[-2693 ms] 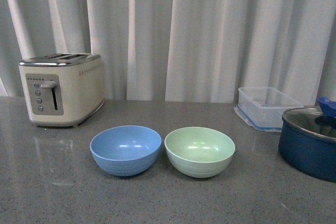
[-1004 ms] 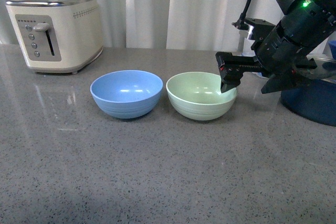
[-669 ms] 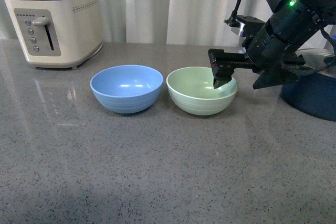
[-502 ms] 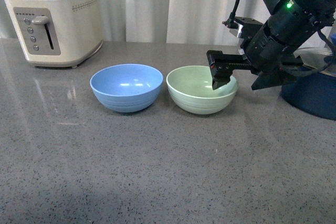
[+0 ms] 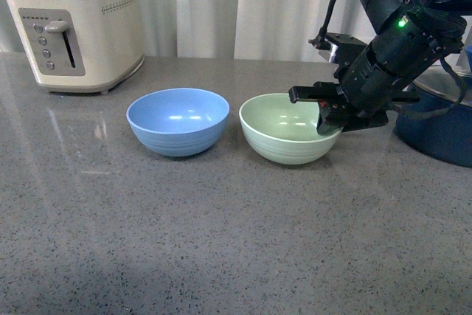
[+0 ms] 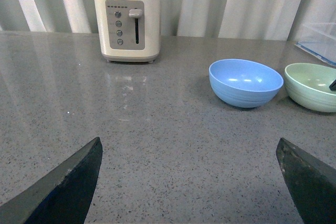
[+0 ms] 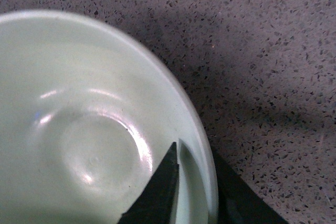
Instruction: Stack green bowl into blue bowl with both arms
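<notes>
Grey countertop (image 5: 221, 241): your R gripper (image 5: 330, 125) has dropped astride green bowl (image 5: 284, 127) rim, nudging it away from blue bowl (image 5: 177, 119); clamp unconfirmed. L gripper (image 6: 188, 148) spread wide. Lift pending.

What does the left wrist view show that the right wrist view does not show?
Only the left wrist view shows the toaster, the blue bowl and the open left gripper. Only the right wrist view shows the right gripper astride the rim of the green bowl, one finger inside and one outside. Both show the green bowl and the grey counter.
</notes>
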`<state>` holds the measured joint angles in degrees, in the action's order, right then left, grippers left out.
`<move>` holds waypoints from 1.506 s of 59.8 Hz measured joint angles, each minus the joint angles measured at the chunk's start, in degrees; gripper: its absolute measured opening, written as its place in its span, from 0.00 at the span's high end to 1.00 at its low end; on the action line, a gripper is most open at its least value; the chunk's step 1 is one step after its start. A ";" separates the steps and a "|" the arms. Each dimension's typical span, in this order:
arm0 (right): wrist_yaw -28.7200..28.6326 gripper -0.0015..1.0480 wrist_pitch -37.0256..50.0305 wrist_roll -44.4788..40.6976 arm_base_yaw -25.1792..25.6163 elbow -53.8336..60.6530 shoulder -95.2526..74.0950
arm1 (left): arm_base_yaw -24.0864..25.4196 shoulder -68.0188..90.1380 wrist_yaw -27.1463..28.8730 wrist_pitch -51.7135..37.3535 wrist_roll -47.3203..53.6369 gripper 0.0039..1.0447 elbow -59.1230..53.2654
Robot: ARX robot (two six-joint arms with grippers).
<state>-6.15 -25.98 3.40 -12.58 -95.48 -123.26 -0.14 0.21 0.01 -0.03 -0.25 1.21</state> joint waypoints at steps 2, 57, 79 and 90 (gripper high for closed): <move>0.00 0.91 0.00 0.00 0.09 0.00 0.07 | 0.00 0.00 0.00 0.00 0.00 0.06 0.00; -5.27 0.99 -8.09 -0.83 -4.22 -17.11 0.57 | 0.00 0.00 0.02 0.00 0.00 0.06 0.00; -8.87 0.99 -9.55 -1.66 -8.96 -20.61 -2.86 | 0.00 0.00 0.00 0.00 0.00 0.06 0.00; -9.53 0.99 -11.96 -1.95 -10.14 -26.47 -6.78 | 0.00 0.00 0.02 0.00 0.00 0.06 0.00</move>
<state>-15.68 -37.93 1.45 -22.72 -121.95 -130.04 -0.14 0.21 0.03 -0.03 -0.25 1.21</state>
